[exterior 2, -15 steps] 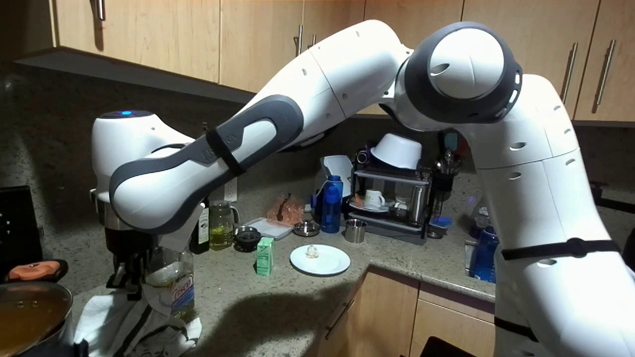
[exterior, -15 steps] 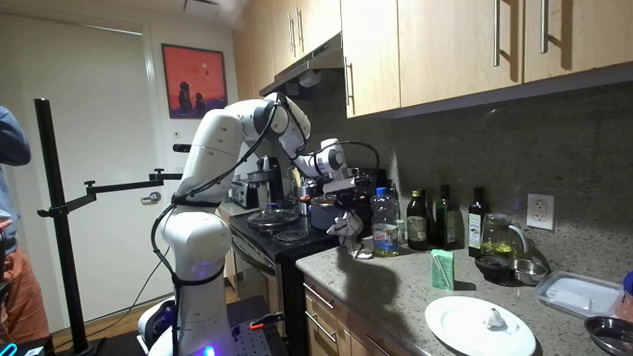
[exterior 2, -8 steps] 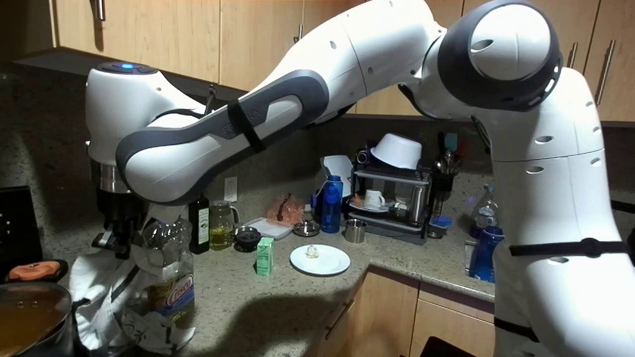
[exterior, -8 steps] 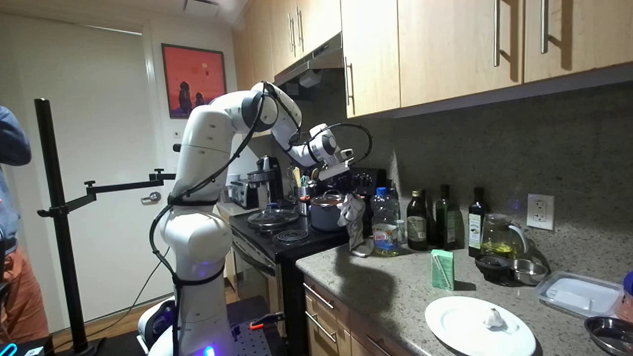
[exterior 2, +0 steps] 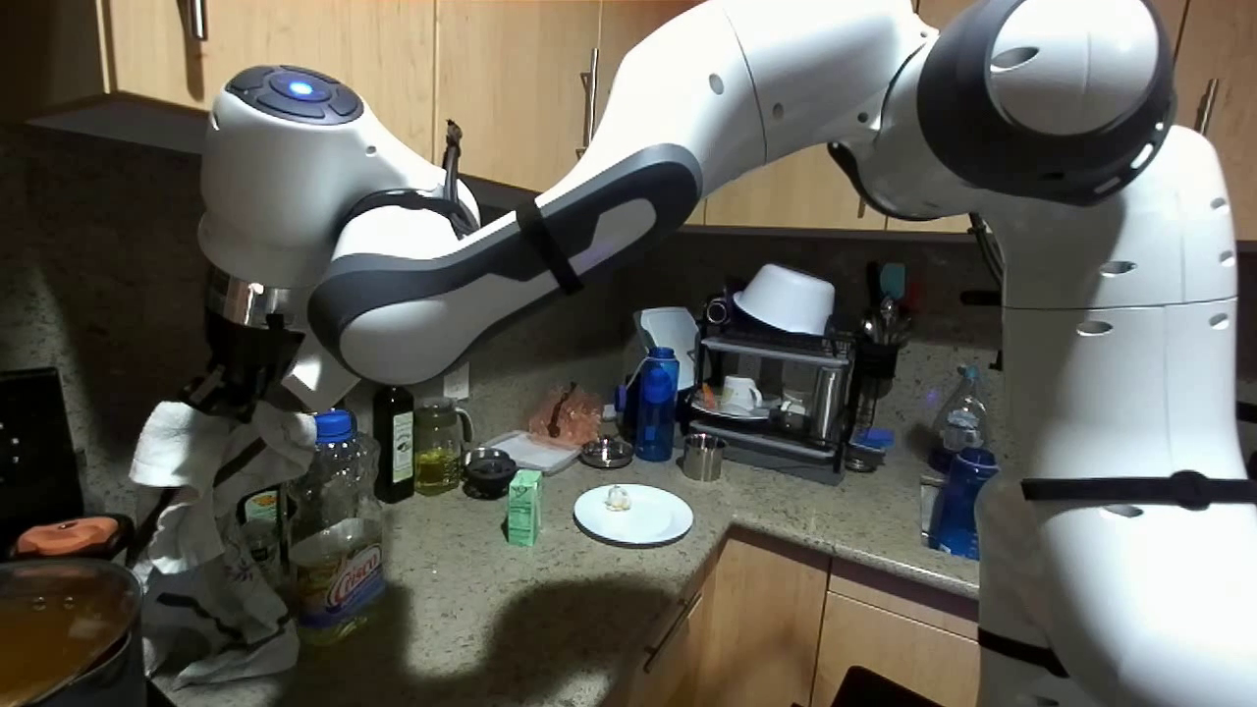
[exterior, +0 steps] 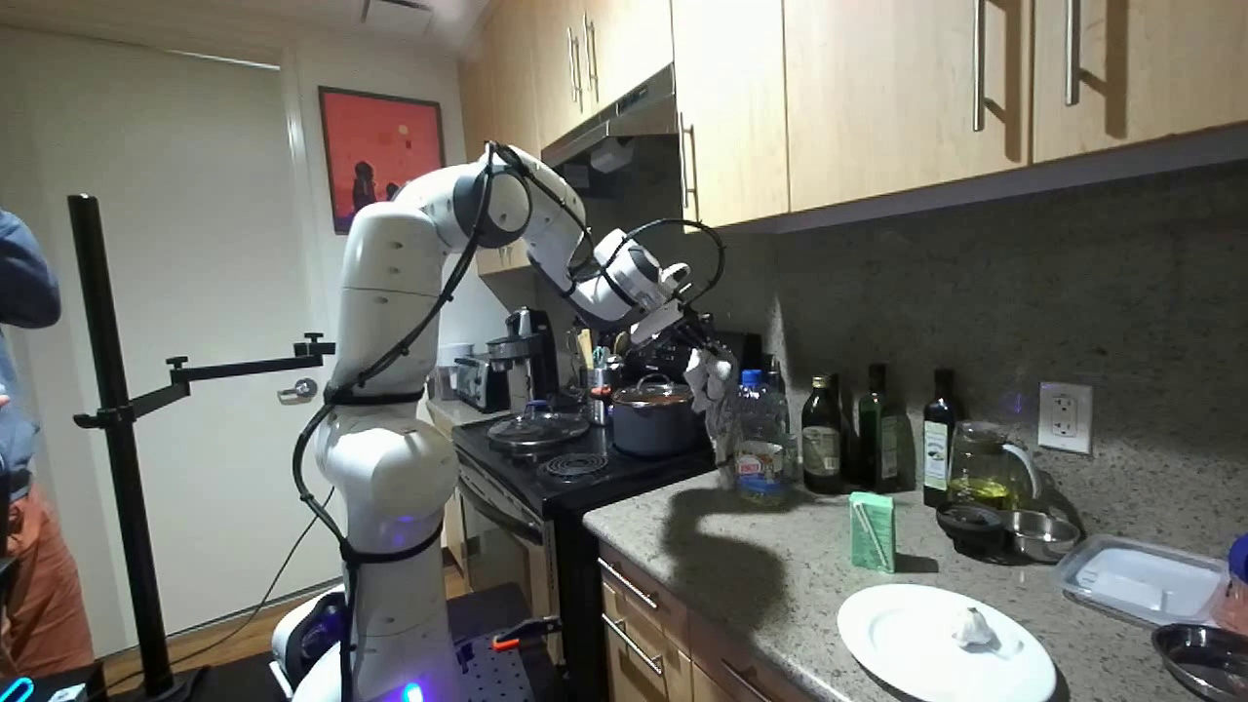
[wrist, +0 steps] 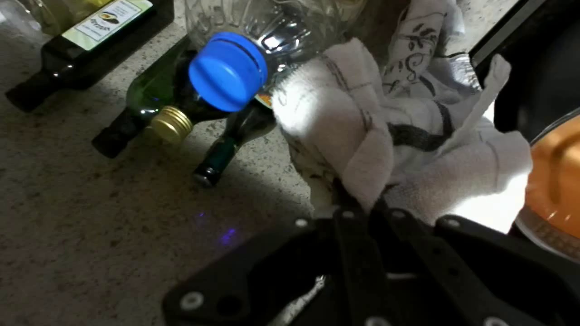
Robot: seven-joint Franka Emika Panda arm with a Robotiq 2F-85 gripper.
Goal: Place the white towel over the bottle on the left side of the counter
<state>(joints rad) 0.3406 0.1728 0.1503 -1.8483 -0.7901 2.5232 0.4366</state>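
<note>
The white towel (exterior: 717, 400) has dark stripes and hangs bunched from my gripper (exterior: 704, 339). In an exterior view the towel (exterior 2: 211, 589) hangs left of the clear oil bottle (exterior 2: 339, 574), its lower end near counter level; whether it touches the counter I cannot tell. The bottle has a blue cap (wrist: 228, 71) and stands upright, uncovered. In the wrist view the towel (wrist: 340, 108) lies beside the cap, overlapping part of the bottle's body. My gripper (wrist: 364, 199) is shut on a towel fold, at about cap height or slightly above; the fingertips are partly hidden by cloth.
A pot (exterior: 651, 429) with orange contents stands on the stove beside the towel. Dark glass bottles (exterior: 822, 439) stand behind the oil bottle. A green box (exterior: 873, 531), a jug (exterior: 980, 468) and a white plate (exterior: 916, 634) are further along the counter. Upper cabinets (exterior: 907, 78) overhang it.
The gripper has risen with the towel and tilted. The towel has been drawn up from the counter in front of the bottle and hangs longer; the blue cap now shows in both exterior views.
</note>
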